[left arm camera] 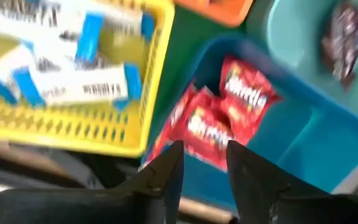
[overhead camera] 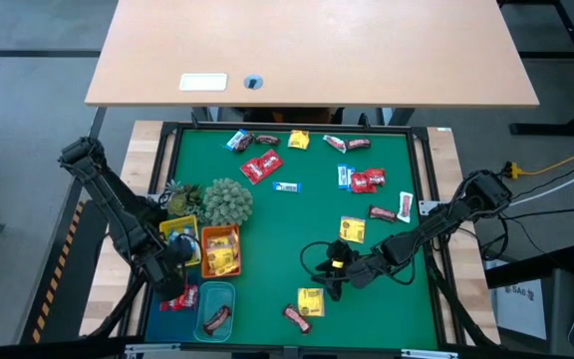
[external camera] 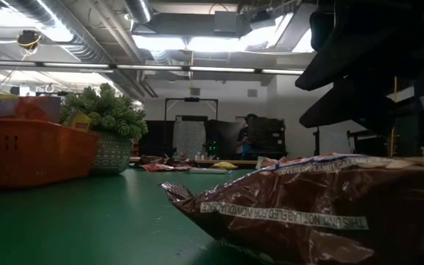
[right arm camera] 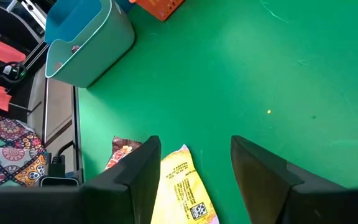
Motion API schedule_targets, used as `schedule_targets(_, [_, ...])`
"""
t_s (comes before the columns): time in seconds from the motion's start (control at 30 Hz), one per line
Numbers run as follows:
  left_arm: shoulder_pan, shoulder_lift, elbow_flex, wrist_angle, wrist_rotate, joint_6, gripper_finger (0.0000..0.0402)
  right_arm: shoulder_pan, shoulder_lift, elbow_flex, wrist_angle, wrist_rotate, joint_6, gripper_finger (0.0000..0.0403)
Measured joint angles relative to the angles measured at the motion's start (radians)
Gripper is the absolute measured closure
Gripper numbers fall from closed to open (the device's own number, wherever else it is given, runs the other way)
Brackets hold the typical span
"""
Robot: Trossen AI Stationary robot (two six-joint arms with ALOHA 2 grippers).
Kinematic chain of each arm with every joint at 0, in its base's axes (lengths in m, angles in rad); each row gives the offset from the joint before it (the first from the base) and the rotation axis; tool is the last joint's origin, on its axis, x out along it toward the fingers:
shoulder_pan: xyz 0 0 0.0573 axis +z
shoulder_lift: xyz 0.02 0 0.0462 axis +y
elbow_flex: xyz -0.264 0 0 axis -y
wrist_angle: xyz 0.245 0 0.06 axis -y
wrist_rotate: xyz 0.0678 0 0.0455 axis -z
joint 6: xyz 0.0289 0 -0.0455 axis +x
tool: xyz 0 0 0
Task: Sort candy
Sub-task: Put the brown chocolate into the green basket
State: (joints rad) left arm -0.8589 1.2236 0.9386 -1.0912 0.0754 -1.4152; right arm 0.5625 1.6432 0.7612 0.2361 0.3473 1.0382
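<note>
Candy (overhead camera: pixel 369 180) is lying partly sorted and partly loose: red packets, blue-white wrappers, yellow squares and dark bars are sitting scattered over the far and right parts of the green mat (overhead camera: pixel 267 259), while four small trays are standing along its left edge beside a spiky plant ball (overhead camera: pixel 227 201). The left gripper (overhead camera: pixel 179 289) is hanging over the blue tray (left arm camera: pixel 303 134), its fingers parted a little and holding nothing; red packets (left arm camera: pixel 219 115) are lying in that tray just beyond the fingertips, so a drop into the red pile seems to be finishing (a judgement from where things lie). Blue-white wrappers are filling the yellow tray (left arm camera: pixel 129 134), a dark bar is sitting in the teal tray (overhead camera: pixel 216 308), and yellow packets are lying in the orange tray (overhead camera: pixel 219 250). The right gripper (overhead camera: pixel 333 271) is hovering low over the mat near its front, jaws standing partly open and empty, with a yellow square packet (right arm camera: pixel 182 186) lying between and just ahead of its fingers and a dark brown bar (right arm camera: pixel 120 152) just beside that. The step in hand for this arm looks like a pick of the yellow packet; that is calling for a straight descent so the fingers straddle only the yellow wrapper, a close on it, and then a carry across to the orange tray without brushing the neighbouring bar.
</note>
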Motion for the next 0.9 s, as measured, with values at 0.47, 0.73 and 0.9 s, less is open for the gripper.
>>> schedule_targets(0.47, [0.001, 0.000, 0.000, 0.245, -0.344, 0.253, 0.0285, 0.102, 0.001, 0.000, 0.101, -0.016, -0.001, 0.0210])
schedule_targets(0.73, [0.001, 0.000, 0.000, 0.440, -0.506, 0.453, 0.0285, 0.233, 0.001, 0.000, 0.122, 0.095, 0.001, 0.0210])
schedule_targets(0.9, [0.001, 0.001, 0.000, 0.538, -0.597, 0.571, 0.0285, 0.274, 0.001, 0.000, 0.136, 0.124, 0.002, 0.0210])
